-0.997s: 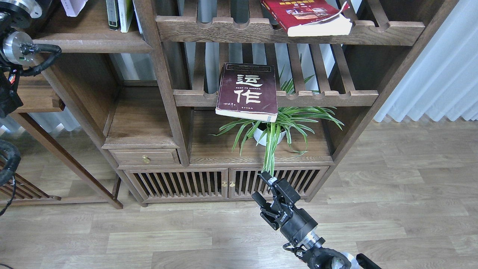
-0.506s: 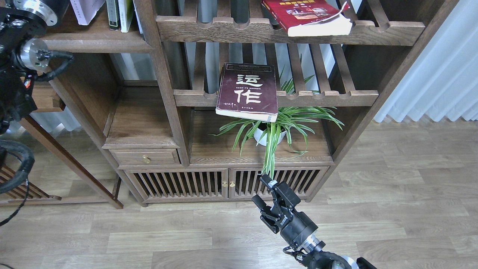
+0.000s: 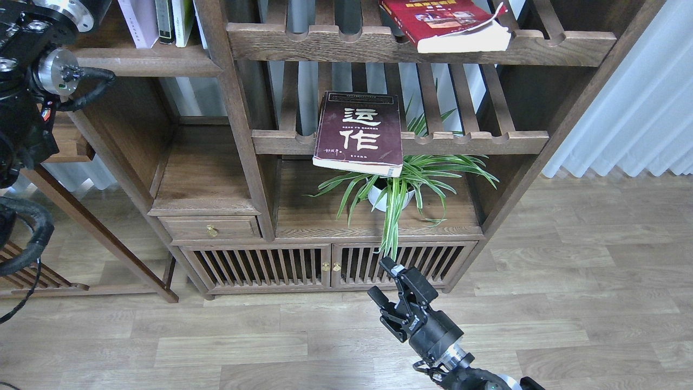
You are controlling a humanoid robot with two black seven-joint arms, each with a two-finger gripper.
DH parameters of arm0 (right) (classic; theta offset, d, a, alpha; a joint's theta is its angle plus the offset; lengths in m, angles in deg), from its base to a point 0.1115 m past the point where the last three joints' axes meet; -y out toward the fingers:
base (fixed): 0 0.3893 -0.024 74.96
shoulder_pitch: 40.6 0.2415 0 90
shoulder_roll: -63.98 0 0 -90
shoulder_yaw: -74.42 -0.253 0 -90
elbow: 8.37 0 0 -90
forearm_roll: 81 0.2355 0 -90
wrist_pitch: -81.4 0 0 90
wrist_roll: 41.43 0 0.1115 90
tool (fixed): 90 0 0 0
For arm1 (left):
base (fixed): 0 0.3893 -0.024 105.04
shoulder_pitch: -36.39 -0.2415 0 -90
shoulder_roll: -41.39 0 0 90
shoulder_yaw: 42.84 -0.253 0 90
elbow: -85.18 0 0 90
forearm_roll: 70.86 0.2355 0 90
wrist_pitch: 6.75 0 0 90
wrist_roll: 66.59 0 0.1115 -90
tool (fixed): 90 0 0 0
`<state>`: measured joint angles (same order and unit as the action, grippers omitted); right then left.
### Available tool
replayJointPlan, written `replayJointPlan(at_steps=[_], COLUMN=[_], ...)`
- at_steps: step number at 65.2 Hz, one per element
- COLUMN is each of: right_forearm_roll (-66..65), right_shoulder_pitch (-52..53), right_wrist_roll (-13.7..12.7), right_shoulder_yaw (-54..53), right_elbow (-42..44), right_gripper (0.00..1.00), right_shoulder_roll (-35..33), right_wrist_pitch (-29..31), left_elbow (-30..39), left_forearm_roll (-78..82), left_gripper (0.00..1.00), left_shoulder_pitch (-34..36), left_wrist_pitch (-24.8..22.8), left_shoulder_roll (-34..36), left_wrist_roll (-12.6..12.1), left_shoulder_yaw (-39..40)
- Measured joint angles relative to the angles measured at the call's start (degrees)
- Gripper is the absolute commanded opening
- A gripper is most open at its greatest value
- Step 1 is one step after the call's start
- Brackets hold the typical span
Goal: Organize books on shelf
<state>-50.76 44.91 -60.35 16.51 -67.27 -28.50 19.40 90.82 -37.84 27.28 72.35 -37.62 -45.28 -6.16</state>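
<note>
The dark maroon book (image 3: pixel 358 132) with white characters lies flat on the middle slatted rack, its front end overhanging the rail. The thick red book (image 3: pixel 446 24) lies on the upper slatted rack at the top. The pale lilac book (image 3: pixel 138 21) stands upright on the solid brown shelf (image 3: pixel 141 60) at the top left, next to a dark-spined book (image 3: pixel 163 20). My left arm (image 3: pixel 32 70) rises at the far left; its gripper is past the top edge. My right gripper (image 3: pixel 380 279) is open and empty, low over the floor in front of the cabinet doors.
A spider plant in a white pot (image 3: pixel 395 189) stands under the maroon book, with leaves hanging over the edge. A drawer (image 3: pixel 211 228) and slatted cabinet doors (image 3: pixel 325 265) are below. A pale curtain (image 3: pixel 639 108) hangs at the right. A low wooden rack (image 3: pixel 32 276) is at the left.
The lilac book has moved right along the solid shelf and now stands upright beside the dark-spined book. My left arm shifted with it. My right gripper has barely moved.
</note>
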Motion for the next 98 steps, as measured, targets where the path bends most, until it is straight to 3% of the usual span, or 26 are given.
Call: replayJointPlan(at_steps=[26,40,64,75,84,90,97,98], right_forearm_roll=[0.0,0.0,0.0,0.0,0.27,0.48,0.5,0.43], right_shoulder_pitch=[1.48,1.83,1.85,1.86,2.31,3.22,4.24,4.8], right_wrist_roll=[0.71,0.73,0.73,1.11,3.71,5.81,6.64,6.75], right_shoulder_yaw=[0.0,0.0,0.0,0.0,-0.64,-1.38,-1.52,-1.52], right_elbow=[0.2,0.51,0.65,0.65,0.61,0.38,0.1,0.04], right_gripper=[1.0,1.0,1.0,1.0,1.0,1.0,1.0,1.0], right_shoulder_roll=[-0.27,-0.25,-0.27,-0.42,-0.58,-0.63,-0.63,-0.63], right_wrist_pitch=[0.0,0.0,0.0,0.0,0.0,0.0,0.0,0.0], left_elbow=[1.89,6.41,15.63,23.46,31.63,38.79,47.34,50.96], left_forearm_roll=[-0.07,-0.07,-0.14,-0.15,-0.15,-0.19,-0.39,-0.48], left_gripper=[0.8,0.83,0.85,0.87,0.92,0.99,1.0,1.0], left_shoulder_pitch=[1.69,2.07,-2.7,-8.86,-14.48,-19.47,-26.15,-29.51], left_wrist_pitch=[-0.17,-0.18,-0.07,0.37,0.55,1.22,1.62,1.57], left_shoulder_roll=[0.41,1.36,5.18,6.25,8.75,11.52,14.9,16.3], left_wrist_roll=[3.5,5.71,6.68,6.69,6.69,6.69,6.69,6.69], left_shoulder_yaw=[0.78,3.07,9.06,15.35,19.31,21.81,24.29,25.1])
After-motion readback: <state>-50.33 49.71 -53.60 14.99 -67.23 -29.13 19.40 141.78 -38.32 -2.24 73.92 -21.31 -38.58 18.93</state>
